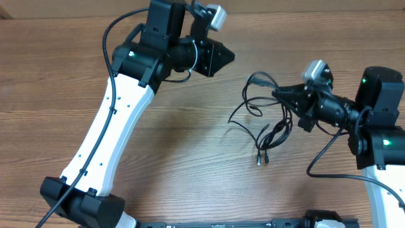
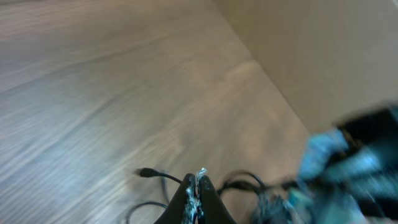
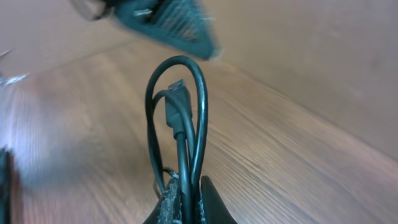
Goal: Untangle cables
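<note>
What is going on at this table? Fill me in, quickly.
Two robot arms are working on a tangle of thin black cables above a wooden table. The right arm's fingers are shut on a looped bunch of them at one edge of the tangle, while the rest hangs in the air. The left arm's fingers are shut too, apparently empty, off to the side of the tangle. Nothing looks separated yet.

Left wrist view: right arm (image 2: 348, 168) blurred beyond detail, cables (image 2: 146, 173) cut by the bottom edge. Right wrist view: left arm (image 3: 174, 25) smeared, cropped at top; cables' lower stretch hidden between the jaws. Overhead: plug ends (image 1: 260, 159) too small to tell.
</note>
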Action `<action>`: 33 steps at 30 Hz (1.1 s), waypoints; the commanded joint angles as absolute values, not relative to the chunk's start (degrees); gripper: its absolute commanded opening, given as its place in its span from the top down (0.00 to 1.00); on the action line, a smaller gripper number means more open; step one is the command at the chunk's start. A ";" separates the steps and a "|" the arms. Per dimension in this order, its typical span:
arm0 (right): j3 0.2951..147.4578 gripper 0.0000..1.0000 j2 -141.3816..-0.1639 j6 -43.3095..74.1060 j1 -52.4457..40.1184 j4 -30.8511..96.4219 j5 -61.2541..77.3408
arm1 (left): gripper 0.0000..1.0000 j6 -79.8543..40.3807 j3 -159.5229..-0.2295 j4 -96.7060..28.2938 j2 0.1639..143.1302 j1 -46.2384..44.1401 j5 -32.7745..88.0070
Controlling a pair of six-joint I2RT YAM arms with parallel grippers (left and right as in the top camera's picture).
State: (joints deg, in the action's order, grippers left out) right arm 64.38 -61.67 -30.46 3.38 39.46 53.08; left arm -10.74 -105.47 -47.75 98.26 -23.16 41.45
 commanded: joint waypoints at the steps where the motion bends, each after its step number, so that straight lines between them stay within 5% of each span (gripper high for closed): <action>1: 64.55 0.96 -61.10 -17.28 3.62 36.60 46.30 | 0.94 -3.75 -106.24 -49.52 97.21 -22.26 49.23; 4: 64.55 0.96 -61.10 -6.74 3.64 32.03 46.30 | 0.62 3.75 -106.24 -50.59 97.21 -21.76 58.70; 5: 64.55 0.96 -61.10 -4.19 3.62 31.07 46.30 | 0.58 5.41 -106.24 -50.52 97.21 -21.78 61.63; 14: 64.55 0.96 -61.10 11.42 3.62 24.03 51.31 | 0.55 7.40 -106.21 -48.58 97.21 -22.59 66.89; 21: 64.55 0.96 -61.10 12.78 3.62 21.67 58.28 | 0.48 7.73 -106.24 -43.42 97.23 -26.13 66.61; 24: 64.55 0.96 -61.10 13.54 3.62 20.69 60.69 | 0.53 7.68 -106.21 -43.42 97.23 -27.09 63.05; 27: 64.55 0.96 -61.10 13.56 3.62 20.67 61.87 | 0.79 7.70 -106.21 -43.40 97.23 -26.89 62.41; 29: 64.55 0.96 -61.10 13.54 3.62 20.64 61.80 | 0.82 7.68 -106.24 -43.42 97.23 -26.50 62.41; 31: 64.55 0.96 -61.10 13.54 3.62 20.64 61.56 | 0.71 6.74 -106.24 -43.44 97.23 -26.26 62.65; 33: 64.55 0.96 -61.10 13.52 3.64 20.67 59.90 | 0.41 6.20 -106.24 -43.48 97.21 -26.24 64.71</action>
State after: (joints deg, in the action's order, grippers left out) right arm 64.34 -61.67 13.06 3.38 21.06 60.12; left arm 6.98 -105.47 -43.64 98.26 -26.63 63.18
